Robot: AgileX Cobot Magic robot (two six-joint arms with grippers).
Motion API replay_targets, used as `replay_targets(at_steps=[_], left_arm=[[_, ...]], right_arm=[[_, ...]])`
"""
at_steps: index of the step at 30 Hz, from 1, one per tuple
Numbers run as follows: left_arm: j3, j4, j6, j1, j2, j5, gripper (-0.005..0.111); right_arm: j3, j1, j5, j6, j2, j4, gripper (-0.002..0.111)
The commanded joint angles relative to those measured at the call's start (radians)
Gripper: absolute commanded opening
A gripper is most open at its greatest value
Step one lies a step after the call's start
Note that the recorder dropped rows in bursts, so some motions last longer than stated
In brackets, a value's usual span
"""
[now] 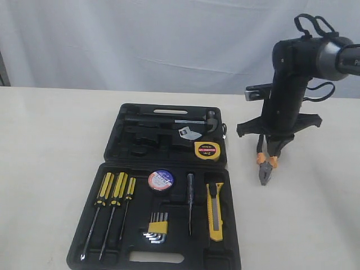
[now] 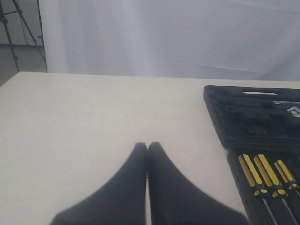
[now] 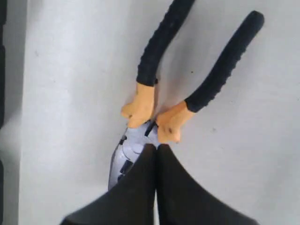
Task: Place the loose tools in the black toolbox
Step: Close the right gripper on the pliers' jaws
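Note:
The black toolbox (image 1: 229, 236) lies open on the table, both halves flat. In its recesses rest the yellow tape measure (image 1: 206, 150), the blue-and-white tape roll (image 1: 161, 179) and the yellow-and-black utility knife (image 1: 215, 211). The black-and-orange pliers (image 1: 266, 167) lie on the table to the right of the case. My right gripper (image 1: 274, 148) hangs just over them, shut, fingers pressed together. In the right wrist view my right gripper (image 3: 156, 145) covers part of the head of the pliers (image 3: 140, 105). My left gripper (image 2: 147, 144) is shut and empty over bare table beside the toolbox (image 2: 253, 117).
Three yellow-and-black screwdrivers (image 1: 115, 191) and hex keys (image 1: 156, 228) in a yellow holder sit in the near half. A hammer (image 1: 191, 120) lies in the far half. A white curtain hangs behind the table. The screwdrivers (image 2: 262, 176) also show in the left wrist view.

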Motion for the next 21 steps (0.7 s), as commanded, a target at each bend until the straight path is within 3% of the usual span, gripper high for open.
replay_targets(at_steps=[1, 13, 16, 21], left_arm=[[0.002, -0.002, -0.002, -0.002, -0.003, 0.001, 0.000], [0.002, -0.002, 0.000, -0.002, -0.003, 0.001, 0.000], [0.002, -0.002, -0.002, -0.002, -0.003, 0.001, 0.000], [0.002, -0.002, 0.000, -0.002, -0.003, 0.001, 0.000]], right_arm=[[-0.002, -0.012, 0.020, -0.073, -0.009, 0.094, -0.001], [-0.002, 0.004, 0.018, -0.070, 0.040, 0.159, -0.001], [-0.002, 0.002, -0.026, -0.051, -0.022, 0.156, -0.001], [0.045, 0.000, 0.057, 0.050, -0.200, 0.036, -0.001]])
